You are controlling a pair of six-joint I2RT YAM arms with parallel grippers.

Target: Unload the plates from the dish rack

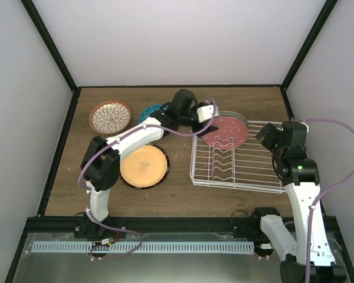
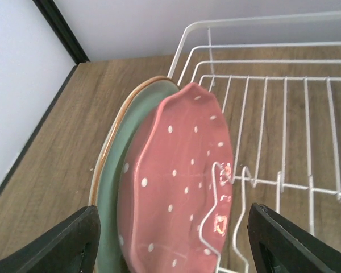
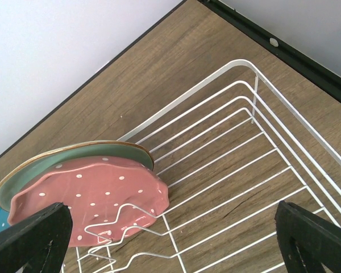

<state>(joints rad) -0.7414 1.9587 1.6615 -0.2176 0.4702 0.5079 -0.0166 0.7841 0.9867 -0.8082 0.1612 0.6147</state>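
The white wire dish rack lies right of centre. At its far left end, two plates lean against the tines: a red-pink white-dotted plate and a pale green one behind it. My left gripper is open, its fingers straddling both plates from above, the right finger well apart from the dotted plate. My right gripper is open over the rack's right part, holding nothing.
On the table left of the rack lie a tan dark-rimmed plate, a teal plate partly under the left arm, and a brown-rimmed white petal-patterned plate. Black frame posts and walls bound the table.
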